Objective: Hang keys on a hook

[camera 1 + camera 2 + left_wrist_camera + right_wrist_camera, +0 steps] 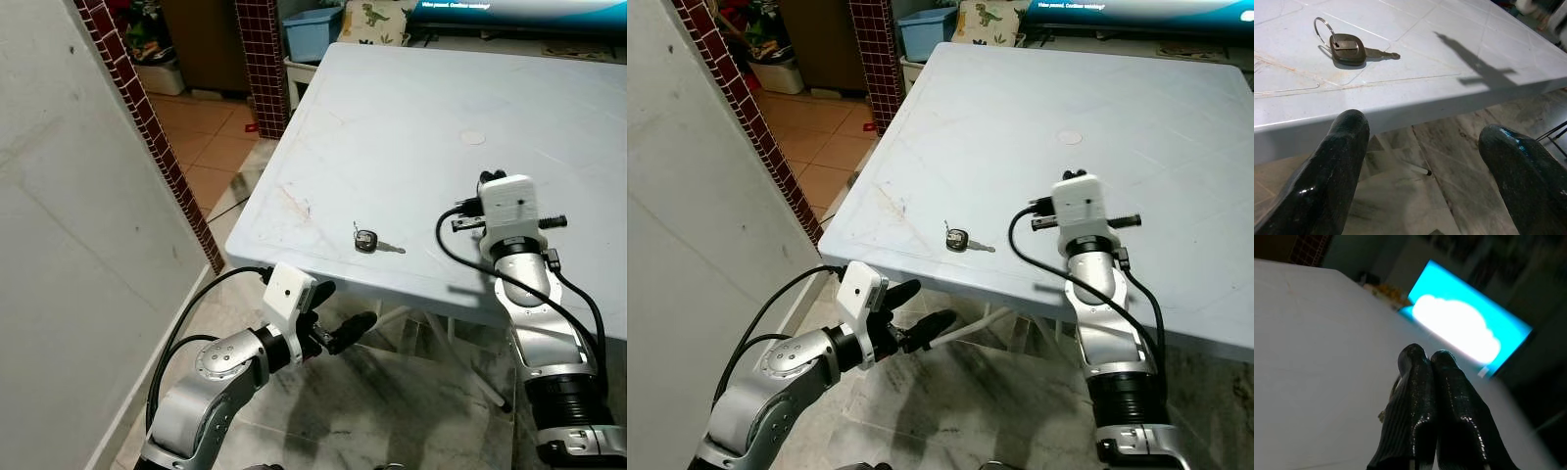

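Note:
A single key with a black head and a metal ring (367, 240) lies flat on the white table (421, 108), close to its front edge. The left wrist view has the key (1347, 48) just past that edge. My left gripper (345, 306) is open, held slightly above and in front of the table edge, a little left of the key. Its two black fingers (1337, 161) stand wide apart with nothing between them. My right gripper (492, 177) hovers over the table to the right of the key, its fingers (1420, 382) pressed shut together and holding nothing I can see.
A white wall (69, 245) and a red-tiled pillar (147, 127) close off the left side. A blue bin (312, 31) and a lit screen (1459, 328) stand beyond the table's far end. Table legs (411, 323) cross the marble floor beneath.

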Robot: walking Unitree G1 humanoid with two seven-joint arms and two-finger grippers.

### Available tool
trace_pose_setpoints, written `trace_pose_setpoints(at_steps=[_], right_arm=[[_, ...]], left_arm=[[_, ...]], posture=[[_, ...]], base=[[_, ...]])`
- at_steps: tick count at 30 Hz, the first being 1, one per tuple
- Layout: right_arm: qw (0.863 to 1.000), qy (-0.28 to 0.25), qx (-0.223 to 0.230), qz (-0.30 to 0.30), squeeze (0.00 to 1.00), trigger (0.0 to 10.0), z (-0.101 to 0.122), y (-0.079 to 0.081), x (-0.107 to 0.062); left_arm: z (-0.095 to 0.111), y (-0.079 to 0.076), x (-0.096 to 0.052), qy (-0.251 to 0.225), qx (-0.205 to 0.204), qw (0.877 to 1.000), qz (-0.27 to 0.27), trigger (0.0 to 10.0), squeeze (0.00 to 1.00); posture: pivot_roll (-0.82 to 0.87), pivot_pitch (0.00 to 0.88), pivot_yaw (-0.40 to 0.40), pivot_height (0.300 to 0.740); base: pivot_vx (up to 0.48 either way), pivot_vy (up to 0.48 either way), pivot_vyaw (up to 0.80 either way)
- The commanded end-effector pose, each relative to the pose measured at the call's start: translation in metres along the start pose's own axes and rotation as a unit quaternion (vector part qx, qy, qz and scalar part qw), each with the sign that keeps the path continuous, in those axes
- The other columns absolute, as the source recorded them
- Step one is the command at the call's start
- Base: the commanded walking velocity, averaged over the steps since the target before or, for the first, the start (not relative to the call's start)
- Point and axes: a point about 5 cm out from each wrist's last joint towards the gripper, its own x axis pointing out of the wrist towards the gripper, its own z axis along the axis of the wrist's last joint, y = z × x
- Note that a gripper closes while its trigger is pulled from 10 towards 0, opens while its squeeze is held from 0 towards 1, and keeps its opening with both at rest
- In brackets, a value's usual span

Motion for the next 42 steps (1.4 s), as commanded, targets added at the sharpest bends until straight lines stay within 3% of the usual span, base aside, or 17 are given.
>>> trace_pose_setpoints(at_steps=[1, 5, 7, 9, 10, 11, 16, 17, 18, 25, 27, 33, 42], right_arm=[[0.998, -0.045, -0.051, 0.013, 0.00, 10.0, 0.015, 0.005, 0.001], [1.000, -0.005, -0.014, 0.027, 0.00, 10.0, 0.006, 0.010, 0.000], [0.997, 0.061, 0.040, 0.020, 0.00, 10.0, -0.012, 0.008, -0.001], [0.993, 0.093, 0.065, 0.025, 0.00, 10.0, -0.020, 0.009, -0.002], [0.983, 0.141, 0.115, 0.039, 0.00, 10.0, -0.030, 0.014, -0.004], [0.978, 0.155, 0.135, 0.041, 0.00, 10.0, -0.032, 0.016, -0.005], [0.964, 0.185, 0.189, 0.041, 0.00, 10.0, -0.037, 0.018, -0.009], [0.961, 0.187, 0.198, 0.039, 0.22, 10.0, -0.037, 0.018, -0.010], [0.959, 0.189, 0.208, 0.037, 1.00, 10.0, -0.037, 0.017, -0.011], [0.959, 0.168, 0.227, 0.035, 1.00, 10.0, -0.030, 0.015, -0.009], [0.965, 0.159, 0.207, 0.028, 1.00, 10.0, -0.027, 0.013, -0.009], [0.963, 0.172, 0.206, 0.022, 1.00, 10.0, -0.031, 0.013, -0.013], [0.955, 0.201, 0.205, 0.070, 1.00, 10.0, -0.034, 0.032, -0.024]], left_arm=[[0.000, 0.003, -0.001, 0.003, 0.008, 1.000, 0.010, 10.0, 0.00], [-0.001, 0.003, 0.000, 0.004, 0.009, 1.000, 0.009, 10.0, 0.00], [-0.001, 0.004, 0.000, 0.004, 0.010, 1.000, 0.011, 10.0, 0.00], [-0.001, 0.004, 0.001, 0.005, 0.011, 1.000, 0.011, 10.0, 0.00], [-0.001, 0.004, 0.001, 0.006, 0.012, 1.000, 0.011, 10.0, 0.00], [-0.002, 0.004, 0.001, 0.007, 0.013, 1.000, 0.011, 10.0, 0.00], [-0.002, 0.004, 0.001, 0.008, 0.014, 1.000, 0.009, 10.0, 0.00], [-0.002, 0.003, 0.001, 0.008, 0.014, 1.000, 0.009, 10.0, 0.00], [-0.002, 0.003, 0.001, 0.008, 0.014, 1.000, 0.009, 10.0, 0.00], [-0.002, 0.003, 0.001, 0.010, 0.015, 1.000, 0.009, 10.0, 0.00], [-0.002, 0.003, 0.001, 0.010, 0.016, 1.000, 0.009, 10.0, 0.00], [-0.003, 0.002, 0.001, 0.011, 0.017, 1.000, 0.009, 10.0, 0.00], [-0.004, 0.002, 0.002, 0.014, 0.020, 1.000, 0.006, 10.0, 0.00]], posture=[[-0.07, 0.120, 0.079, 0.740], [-0.07, 0.117, 0.078, 0.740], [-0.07, 0.115, 0.078, 0.740], [-0.07, 0.115, 0.078, 0.740], [-0.07, 0.116, 0.079, 0.740], [-0.07, 0.116, 0.079, 0.740], [-0.07, 0.118, 0.080, 0.740], [-0.07, 0.118, 0.080, 0.740], [-0.07, 0.118, 0.080, 0.740], [-0.07, 0.118, 0.080, 0.740], [-0.07, 0.120, 0.079, 0.740], [-0.07, 0.119, 0.078, 0.740], [-0.07, 0.113, 0.076, 0.740]], base=[[0.000, 0.000, 0.00], [0.000, 0.000, 0.00], [0.000, 0.000, 0.00], [0.000, 0.000, 0.00], [0.000, 0.000, 0.00], [0.000, 0.000, 0.00], [0.000, 0.000, 0.00], [0.000, 0.000, 0.00], [0.000, 0.000, 0.00], [0.000, 0.000, 0.00], [0.000, 0.000, 0.00], [0.000, 0.000, 0.00], [0.000, 0.000, 0.00]])
